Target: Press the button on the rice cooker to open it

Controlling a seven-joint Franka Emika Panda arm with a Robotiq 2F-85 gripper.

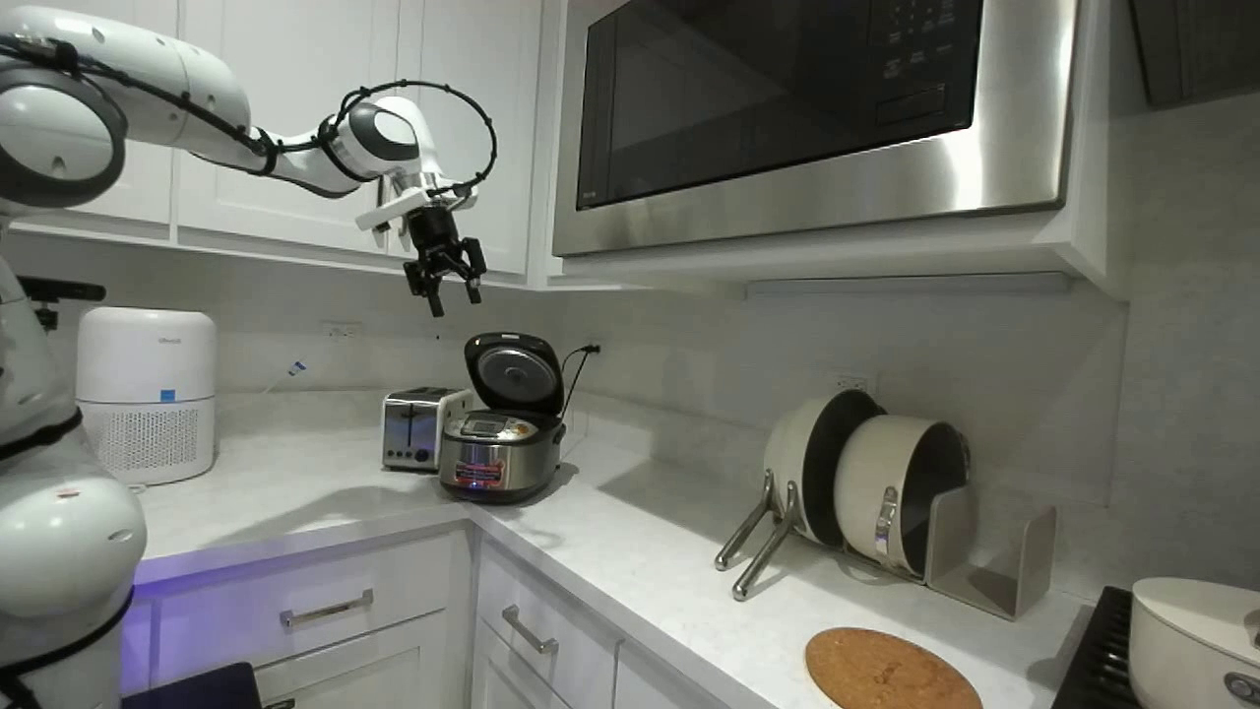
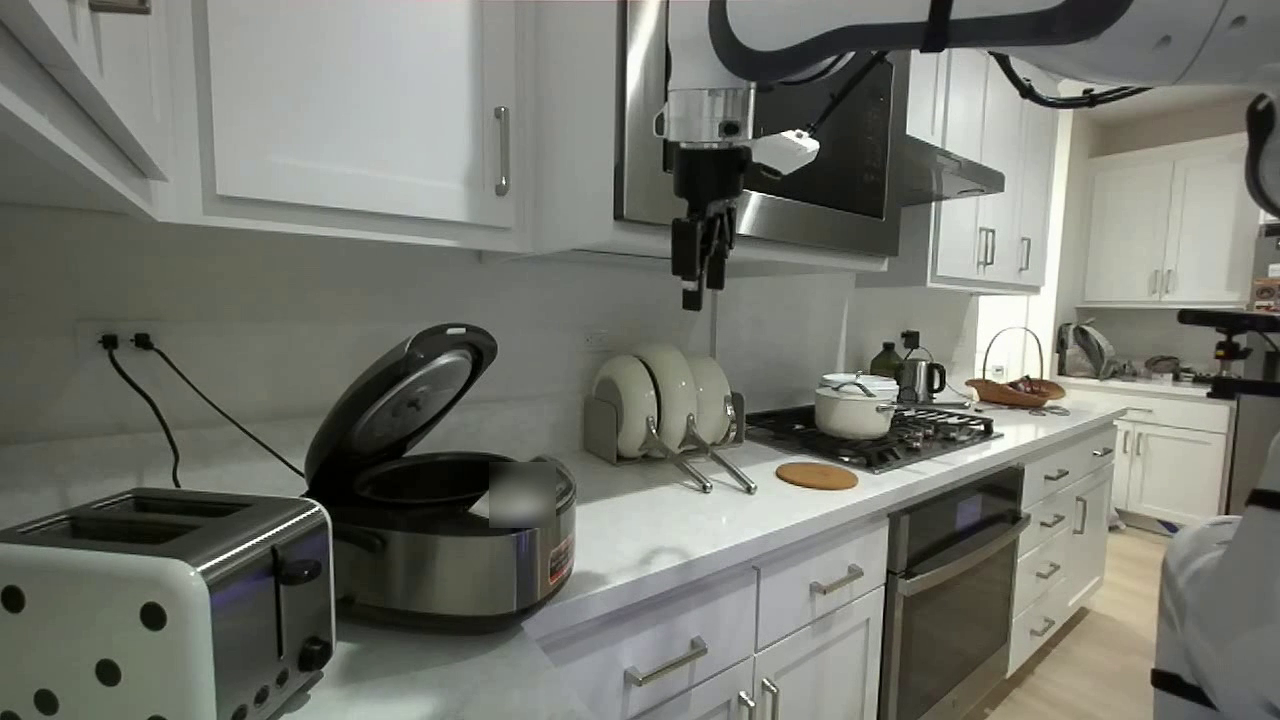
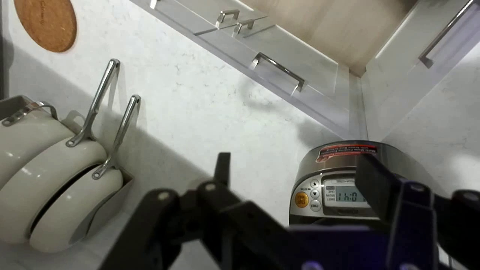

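Note:
The silver rice cooker [image 1: 487,471] stands in the counter corner, and its dark lid [image 1: 516,374] is raised. The cooker [image 2: 450,575] and its open lid [image 2: 402,400] also show in an exterior view. In the wrist view the cooker [image 3: 326,161] lies at the lower right, with a lit display and an orange button [image 3: 301,199]. Its lid is hidden there by the gripper. My gripper [image 1: 456,304] is open and empty, high above the cooker and touching nothing. It also shows in an exterior view [image 2: 703,297]; its fingers are wide apart in the wrist view [image 3: 292,155].
A silver toaster [image 1: 413,431] stands right beside the cooker. A white cylindrical appliance [image 1: 146,394] is farther along the counter. Pans [image 1: 802,473] stand in a rack, near a cork trivet [image 1: 891,670]. Upper cabinets [image 1: 472,128] and a microwave [image 1: 817,217] hang near the arm.

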